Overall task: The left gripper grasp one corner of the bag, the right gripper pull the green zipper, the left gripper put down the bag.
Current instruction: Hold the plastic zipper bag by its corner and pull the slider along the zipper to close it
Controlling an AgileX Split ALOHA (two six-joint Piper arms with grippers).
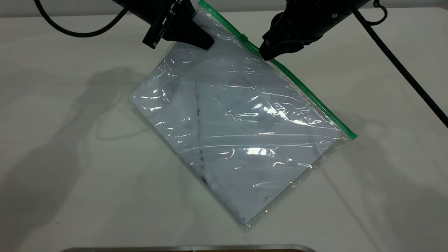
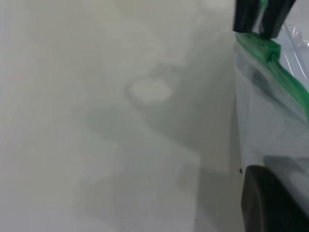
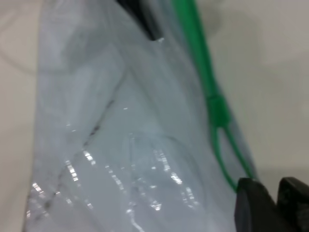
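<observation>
Bag (image 1: 241,133) corner clamped in left claw (image 1: 196,36); right claw (image 1: 265,54) parted around green zipper (image 1: 308,94).

Black arms, tapered wedge jaws, braided cables (image 1: 402,66).

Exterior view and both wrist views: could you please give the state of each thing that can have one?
bag: raised askew above the table, far corner held.
zipper: tracks parted for a stretch beside the slider, as the right wrist view shows.
left pincer: shut on the bag's far corner.
right pincer: at the zipper, just past the slider.
</observation>
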